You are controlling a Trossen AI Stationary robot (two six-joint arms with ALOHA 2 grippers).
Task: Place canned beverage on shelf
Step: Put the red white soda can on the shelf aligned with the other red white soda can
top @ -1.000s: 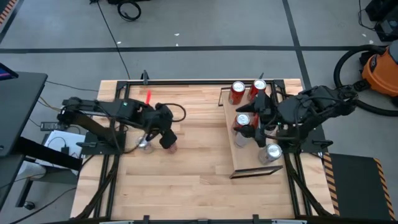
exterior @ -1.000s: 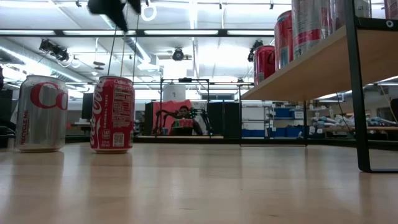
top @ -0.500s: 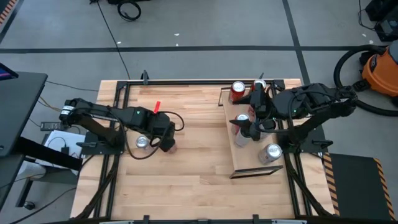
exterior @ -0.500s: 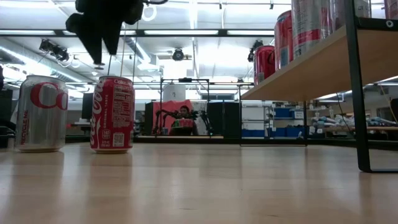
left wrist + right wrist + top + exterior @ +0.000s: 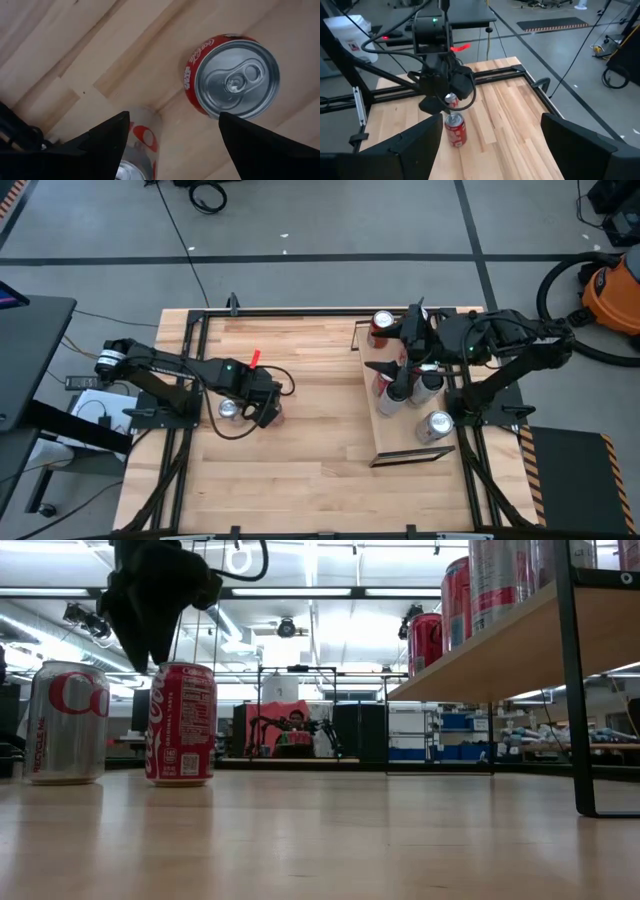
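Standing on the shelf [image 5: 400, 442], several cans [image 5: 436, 425], red and silver

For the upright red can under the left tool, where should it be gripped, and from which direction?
Grip the red can around its round side wall, descending from above with the open left tool straddling it. It stands upright, lid up; the silver can stands close alongside, so keep the fingers off that side.

Glossy metal red can [image 5: 231, 82] with a shiny silver top, on a smooth light-wood plank surface [image 5: 125, 45].
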